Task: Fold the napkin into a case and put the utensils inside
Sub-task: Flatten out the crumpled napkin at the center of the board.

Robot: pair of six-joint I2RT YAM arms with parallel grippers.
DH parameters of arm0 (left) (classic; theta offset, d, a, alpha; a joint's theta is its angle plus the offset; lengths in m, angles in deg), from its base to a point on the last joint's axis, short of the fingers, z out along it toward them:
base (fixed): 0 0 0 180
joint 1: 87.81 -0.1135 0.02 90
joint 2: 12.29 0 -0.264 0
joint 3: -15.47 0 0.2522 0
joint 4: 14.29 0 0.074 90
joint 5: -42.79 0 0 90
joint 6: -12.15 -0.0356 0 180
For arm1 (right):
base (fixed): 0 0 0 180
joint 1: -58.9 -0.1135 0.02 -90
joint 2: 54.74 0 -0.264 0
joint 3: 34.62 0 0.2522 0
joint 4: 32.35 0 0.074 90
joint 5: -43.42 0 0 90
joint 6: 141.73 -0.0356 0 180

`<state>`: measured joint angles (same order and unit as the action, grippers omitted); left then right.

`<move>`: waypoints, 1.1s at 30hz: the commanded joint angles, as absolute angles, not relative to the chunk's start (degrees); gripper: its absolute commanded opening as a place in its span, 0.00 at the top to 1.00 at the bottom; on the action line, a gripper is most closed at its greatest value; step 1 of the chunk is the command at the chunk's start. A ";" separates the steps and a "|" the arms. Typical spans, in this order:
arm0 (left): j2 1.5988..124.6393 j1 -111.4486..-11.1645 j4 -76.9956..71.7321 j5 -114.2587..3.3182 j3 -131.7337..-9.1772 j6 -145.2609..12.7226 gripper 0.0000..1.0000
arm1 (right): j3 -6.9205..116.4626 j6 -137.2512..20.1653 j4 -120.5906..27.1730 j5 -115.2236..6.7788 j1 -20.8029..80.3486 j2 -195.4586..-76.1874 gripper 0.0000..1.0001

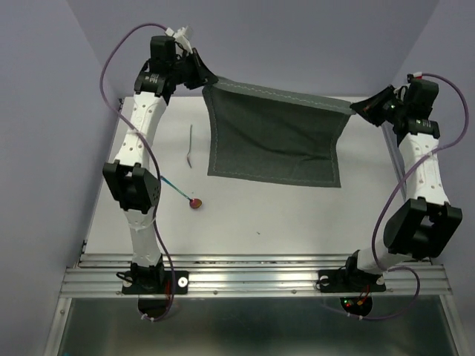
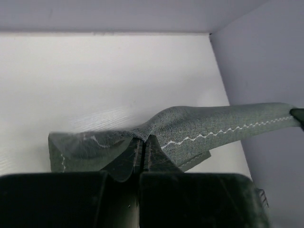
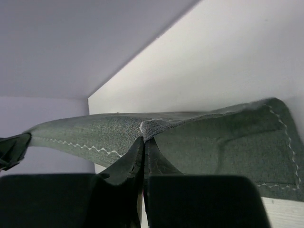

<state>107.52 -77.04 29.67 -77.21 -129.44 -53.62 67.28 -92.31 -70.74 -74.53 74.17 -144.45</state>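
Note:
The dark grey napkin (image 1: 276,135) hangs stretched between my two grippers above the far half of the table, its lower edge near mid-table. My left gripper (image 1: 207,81) is shut on its far-left corner; the pinch shows in the left wrist view (image 2: 144,138) on the cloth (image 2: 209,126). My right gripper (image 1: 355,107) is shut on the far-right corner, seen in the right wrist view (image 3: 144,138) on the cloth (image 3: 228,142). The slim grey utensil (image 1: 191,147) lies left of the napkin. The spoon (image 1: 185,195) with red bowl and teal handle lies nearer, by my left arm.
The white table (image 1: 282,215) is walled by purple panels at the back and sides. A metal rail (image 1: 260,276) with both arm bases runs along the near edge.

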 commanded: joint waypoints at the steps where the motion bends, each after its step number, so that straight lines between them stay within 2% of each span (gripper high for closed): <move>1: 99.51 -79.28 26.89 -75.33 -129.34 -55.52 1.00 | 56.85 -94.01 -67.65 -74.62 74.90 -139.39 0.99; 5: 98.46 -79.02 26.98 -75.86 -126.61 -55.53 1.00 | 50.61 -94.00 -67.73 -76.44 74.90 -137.97 0.99; 10: 95.83 -78.05 26.45 -75.86 -124.06 -55.79 1.00 | 51.46 -94.62 -67.73 -73.32 74.90 -134.82 0.99; 21: 87.30 -77.87 29.35 -75.69 -124.67 -57.63 1.00 | 67.63 -96.38 -68.87 -64.78 74.90 -126.12 0.99; 28: 76.77 -77.87 32.78 -74.81 -127.05 -60.62 1.00 | 79.32 -94.36 -73.27 -56.44 74.90 -119.35 0.99; 33: 69.64 -77.87 33.31 -74.10 -126.69 -62.29 1.00 | 82.49 -92.51 -76.52 -51.42 74.90 -114.69 0.99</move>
